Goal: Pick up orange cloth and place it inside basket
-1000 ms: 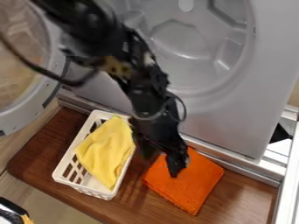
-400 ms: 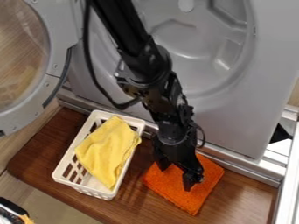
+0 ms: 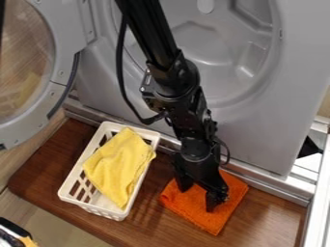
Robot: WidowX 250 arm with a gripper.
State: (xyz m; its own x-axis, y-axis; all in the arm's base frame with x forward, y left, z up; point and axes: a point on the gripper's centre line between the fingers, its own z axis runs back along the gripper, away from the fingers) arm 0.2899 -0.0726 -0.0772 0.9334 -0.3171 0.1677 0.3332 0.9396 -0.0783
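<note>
Black two-finger gripper [image 3: 198,200]: where the frame's lower centre lies, released, fingers spread apart at the cloth.
Orange square fabric cloth [image 3: 207,223]: lower right of centre, flat on brown wooden surface [image 3: 258,214], outside the basket.
White rectangular slotted plastic basket [image 3: 103,211]: lower left, holding one yellow fabric cloth [image 3: 119,166], draped over its right rim.
</note>
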